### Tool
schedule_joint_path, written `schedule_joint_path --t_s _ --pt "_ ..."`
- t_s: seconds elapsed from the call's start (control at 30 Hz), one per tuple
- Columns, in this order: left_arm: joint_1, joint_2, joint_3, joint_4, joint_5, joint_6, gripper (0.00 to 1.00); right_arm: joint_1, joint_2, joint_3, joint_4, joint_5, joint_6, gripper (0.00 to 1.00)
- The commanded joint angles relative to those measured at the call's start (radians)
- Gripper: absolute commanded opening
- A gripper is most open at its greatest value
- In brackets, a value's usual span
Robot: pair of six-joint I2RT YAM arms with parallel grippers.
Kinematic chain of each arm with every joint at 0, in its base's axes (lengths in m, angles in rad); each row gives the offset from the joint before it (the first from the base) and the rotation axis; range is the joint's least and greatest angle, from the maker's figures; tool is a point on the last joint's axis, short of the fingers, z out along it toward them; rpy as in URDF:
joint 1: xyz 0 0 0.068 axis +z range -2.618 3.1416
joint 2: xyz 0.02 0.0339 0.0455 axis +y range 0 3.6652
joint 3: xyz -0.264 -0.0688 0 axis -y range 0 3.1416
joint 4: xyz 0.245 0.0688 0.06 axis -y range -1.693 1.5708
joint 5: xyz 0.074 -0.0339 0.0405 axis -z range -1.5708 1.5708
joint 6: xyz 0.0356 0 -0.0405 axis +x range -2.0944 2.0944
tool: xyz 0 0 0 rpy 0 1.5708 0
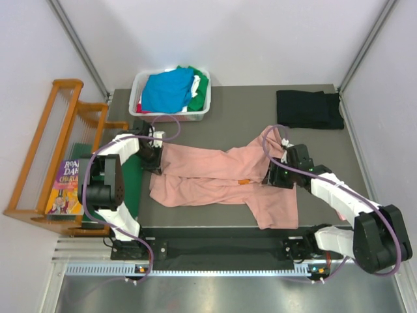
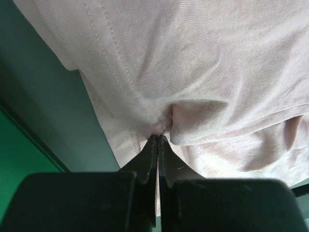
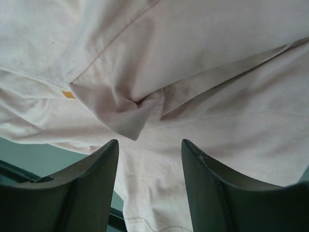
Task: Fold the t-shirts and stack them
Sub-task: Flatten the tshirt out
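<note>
Found pink shirt (image 1: 221, 179) spread crumpled across mid table (image 1: 247, 124), long axis L–R, one part reaching toward near edge at R, print (image 1: 244, 182) nr centre. Noted L gripper (image 2: 158, 140) closed tight on a small pinch of pink shirt at its L end, just beside green board (image 1: 133, 179). Judged as an anchor grip, for holding that end during flattening. Noted R gripper (image 3: 149, 145) w/ fingers apart, hovering over a bunched fold nr the print, nothing clamped. Prob. lining up for a pinch on R side, to tension cloth between both arms (judgement only). Put step at early: flattening, no fold made in pink shirt yet. Logged black shirt (image 1: 309, 109) folded at far R corner, well apart from pink shirt; prob. start of stack. Logged bin (image 1: 138, 98) at far L w/ unfolded shirts heaped inside, prob. queued for later. Counted: arms 2, grippers 2 (1 gripping, 1 open). Counted shirts on table 2 (pink, black). Counted in bin at least 3: blue shirt (image 1: 166, 91), green shirt (image 1: 203, 85), white shirt (image 1: 195, 91); cannot tell true no. under heap. Counted also bin 1, green board 1, rack (image 1: 68, 85) 1, book (image 1: 65, 186) 1, last two off L of table.
</note>
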Motion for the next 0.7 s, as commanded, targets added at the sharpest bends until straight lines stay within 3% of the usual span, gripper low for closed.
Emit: schedule_joint_path --t_s 0.0,0.17,0.4,0.67 --pt "0.002 -0.036 0.017 -0.004 0.021 0.003 0.0 0.044 0.029 0.018 0.076 -0.007 0.018 0.55" --pt "0.002 -0.039 0.009 -0.001 0.028 0.003 0.0 0.079 0.073 0.041 0.101 0.006 0.03 0.51" --pt "0.002 -0.056 0.005 -0.006 0.031 0.012 0.0 0.084 0.153 0.076 0.121 0.028 0.004 0.37" --pt "0.003 -0.059 -0.014 0.005 0.031 0.021 0.0 0.084 0.185 0.151 0.094 0.054 -0.025 0.36"
